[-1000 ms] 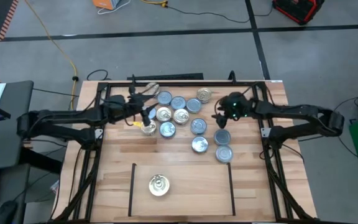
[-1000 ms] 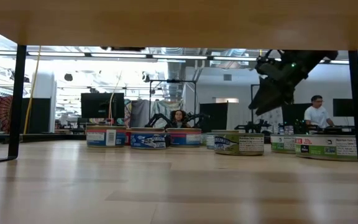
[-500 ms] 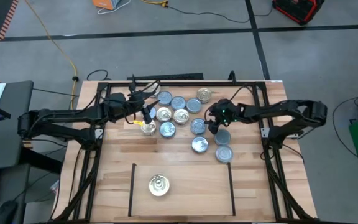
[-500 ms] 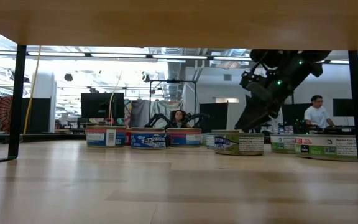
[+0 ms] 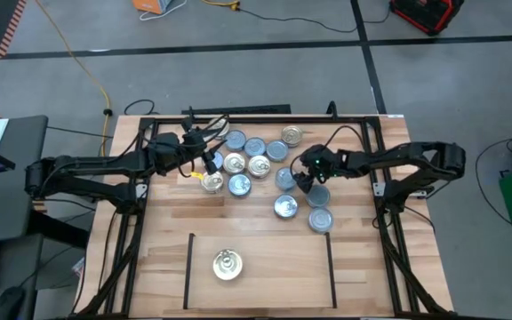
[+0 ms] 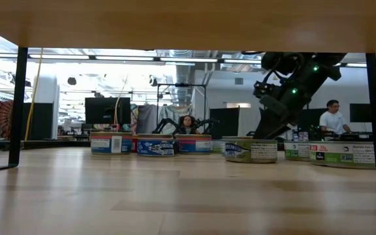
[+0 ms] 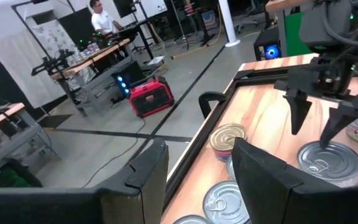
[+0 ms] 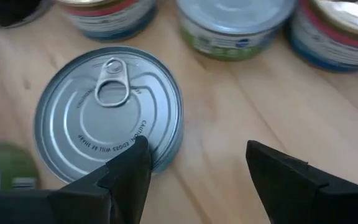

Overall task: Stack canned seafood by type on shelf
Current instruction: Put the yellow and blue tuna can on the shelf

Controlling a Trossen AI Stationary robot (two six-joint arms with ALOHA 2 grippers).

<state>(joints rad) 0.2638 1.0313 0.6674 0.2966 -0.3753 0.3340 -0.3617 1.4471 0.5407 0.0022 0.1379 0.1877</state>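
Note:
Several flat tins of canned seafood, some gold-topped and some silver-topped, lie in a loose group on the wooden table's far half. My right gripper is open and slants down over one silver-topped can, also seen as the silver-topped can in the left wrist view. My left gripper is open and level at the group's left side, above the cans, with nothing between its fingers. One gold-topped can rests flat on the shelf near the table's front edge. My right gripper has one fingertip over the silver-topped can's near rim, coming slanting down from the table's right. The other finger stands beside the can over bare wood. I cannot tell whether the fingertip touches the rim.
A black metal frame runs round the table, with posts at its sides. More silver-topped cans lie close on the near right of my right gripper. Bare wood lies between the group and the shelf. People sit in the room behind.
My right gripper has come down and toward the table's left, from above the right side of the group to just over the silver-topped can, tipping steeper. Its fingers have stayed open. No can has moved.

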